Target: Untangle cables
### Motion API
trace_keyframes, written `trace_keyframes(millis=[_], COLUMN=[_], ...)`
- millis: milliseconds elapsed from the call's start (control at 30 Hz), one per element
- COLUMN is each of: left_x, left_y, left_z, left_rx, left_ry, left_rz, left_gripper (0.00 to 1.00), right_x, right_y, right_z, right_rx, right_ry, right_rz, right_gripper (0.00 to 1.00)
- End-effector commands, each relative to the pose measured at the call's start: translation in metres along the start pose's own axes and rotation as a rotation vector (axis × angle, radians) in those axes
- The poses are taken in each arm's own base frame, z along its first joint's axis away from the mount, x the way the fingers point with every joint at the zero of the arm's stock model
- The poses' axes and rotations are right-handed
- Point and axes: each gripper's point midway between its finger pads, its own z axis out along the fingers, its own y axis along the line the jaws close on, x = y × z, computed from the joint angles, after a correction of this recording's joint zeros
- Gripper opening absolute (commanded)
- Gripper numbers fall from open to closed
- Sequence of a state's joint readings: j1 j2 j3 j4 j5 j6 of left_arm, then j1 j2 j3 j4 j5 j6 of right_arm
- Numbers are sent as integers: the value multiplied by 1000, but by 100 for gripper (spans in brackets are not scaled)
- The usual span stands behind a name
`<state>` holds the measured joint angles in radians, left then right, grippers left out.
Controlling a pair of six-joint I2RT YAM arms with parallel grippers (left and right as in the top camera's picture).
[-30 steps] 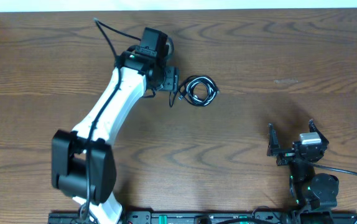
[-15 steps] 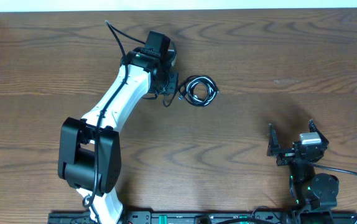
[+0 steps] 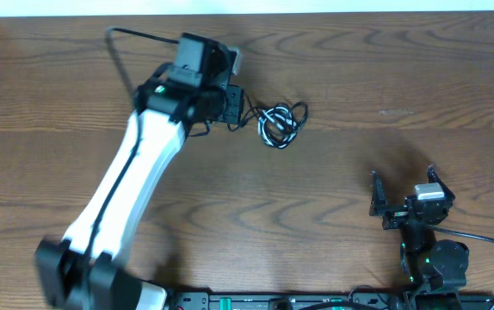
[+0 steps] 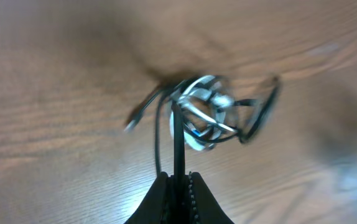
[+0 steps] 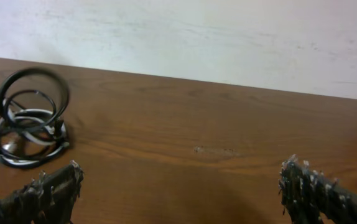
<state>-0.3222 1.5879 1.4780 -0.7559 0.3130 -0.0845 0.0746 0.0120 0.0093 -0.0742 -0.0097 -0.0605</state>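
Table (image 3: 359, 77): brown wood under everything.
Left gripper (image 4: 180, 182): jaws pressed together on one black strand (image 4: 178, 140), probably to draw it from the knot.
Right gripper (image 5: 180, 171): jaws wide apart, holding nothing, parked well apart.
Cables (image 3: 280, 122): black-and-white bunch just beside the left gripper.

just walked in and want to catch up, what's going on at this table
The left tool is shut on a black cable strand running out of a small knot of black and white cables on the far part of the wooden table. The knot is not yet pulled apart. The right tool sits open near the front edge, holding nothing.
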Motion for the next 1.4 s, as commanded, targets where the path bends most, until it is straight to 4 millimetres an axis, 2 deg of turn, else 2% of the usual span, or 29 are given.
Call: trace_keyframes(millis=[0,67,167,233,267,367,467,533,567,667,733,800,933,1133,1167,1233,1367], left_x=[-10,-13,-13,-12,-12,-12,-13,-19,-24,-49,-65,-86,-91,-91,-90,-89,-83], left_y=[-19,-24,-26,-26,-27,-33,-44,-56,-62,-83,-89,-100,-127,-138,-138,-137,-135], left_z=[-34,-50,-57,-57,-57,-58,-59,-63,-65,-83,-98,-122,-155,-175,-176,-174,-169], left_rx=[66,71,73,73,79,115,177,246,277,379,405,441,571,622,623,621,614], left_ry=[-76,-110,-123,-121,-119,-119,-121,-147,-167,-270,-334,-420,-455,-474,-474,-463,-432], left_rz=[13,23,27,26,26,31,40,60,73,83,57,46,119,127,127,121,103], left_gripper=[7,7,7,7,8,7,7,7,7,8,7,7,7,7,7,7,8], right_x=[1,1,-9,-21,-23,-27,-53,-75,-81,-124,-143,-155,-159,-163,-162,-168,-166], right_y=[1,1,-3,13,27,47,76,88,88,85,83,81,75,69,73,95,126], right_z=[0,0,0,-1,-3,-8,-25,-38,-41,-61,-71,-69,-52,-8,-1,7,0], right_rx=[-2,-2,20,-78,-162,-292,-496,-596,-601,-615,-616,-596,-534,-522,-552,-726,-1026], right_ry=[0,0,-38,-87,-89,-91,-163,-243,-272,-474,-526,-461,-283,46,97,159,259], right_rz=[-8,-9,-6,88,146,207,278,272,264,201,183,187,125,157,177,213,337], right_gripper=[99,99,99,99,99,99,99,99,99,99,99,99,99,99,99,99,99])
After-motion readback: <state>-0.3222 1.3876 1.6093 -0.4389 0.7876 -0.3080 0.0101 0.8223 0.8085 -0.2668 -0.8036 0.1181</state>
